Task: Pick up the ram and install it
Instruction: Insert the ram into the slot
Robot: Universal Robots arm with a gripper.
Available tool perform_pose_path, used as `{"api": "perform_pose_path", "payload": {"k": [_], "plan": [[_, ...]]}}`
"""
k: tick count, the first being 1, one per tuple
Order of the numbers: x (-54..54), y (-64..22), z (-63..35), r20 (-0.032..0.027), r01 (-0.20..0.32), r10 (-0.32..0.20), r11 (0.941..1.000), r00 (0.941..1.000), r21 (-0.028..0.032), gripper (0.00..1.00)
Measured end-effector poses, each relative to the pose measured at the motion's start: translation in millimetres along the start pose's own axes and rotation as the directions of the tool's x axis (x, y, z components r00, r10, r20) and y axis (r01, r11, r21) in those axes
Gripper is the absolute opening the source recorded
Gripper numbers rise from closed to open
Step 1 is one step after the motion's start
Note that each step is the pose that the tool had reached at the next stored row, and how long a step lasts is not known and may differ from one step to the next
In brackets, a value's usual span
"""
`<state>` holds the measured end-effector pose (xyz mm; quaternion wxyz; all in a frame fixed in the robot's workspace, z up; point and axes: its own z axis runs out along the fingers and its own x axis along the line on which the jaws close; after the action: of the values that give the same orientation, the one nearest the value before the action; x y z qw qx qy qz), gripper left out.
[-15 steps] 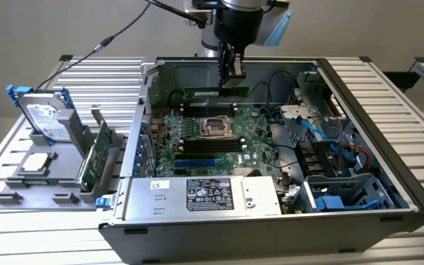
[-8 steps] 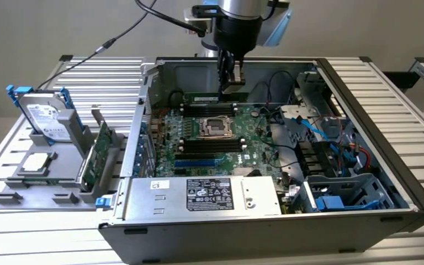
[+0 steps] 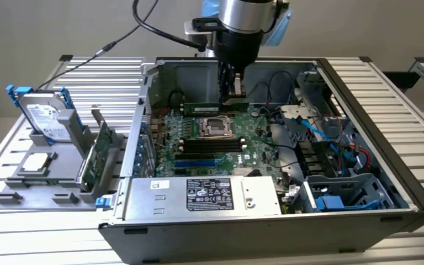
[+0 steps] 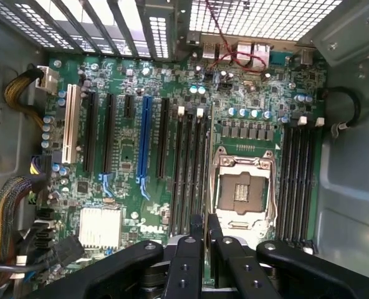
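Dark-green ram (image 3: 201,104) clamped on edge in the gripper (image 3: 233,95), held over the motherboard (image 3: 260,144) near the black memory slots (image 4: 191,174) beside the processor socket (image 4: 242,187), inside the open computer case (image 3: 359,94)

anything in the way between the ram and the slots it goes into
Nothing visible: the claw holds the ram above the black slots beside the processor socket, and those slots look empty.
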<state>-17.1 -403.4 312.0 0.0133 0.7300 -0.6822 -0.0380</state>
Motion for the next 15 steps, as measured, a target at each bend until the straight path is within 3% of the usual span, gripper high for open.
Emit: {"api": "perform_pose_path", "payload": {"k": [4,15], "plan": [[6.1,0.0,7.2,0.0009,-0.008,0.008,1.0000,1.0000,0.0008,0.15],[7.8,2.2,27.3,0.0007,-0.010,0.010,1.0000,1.0000,0.0008,0.15]]}}
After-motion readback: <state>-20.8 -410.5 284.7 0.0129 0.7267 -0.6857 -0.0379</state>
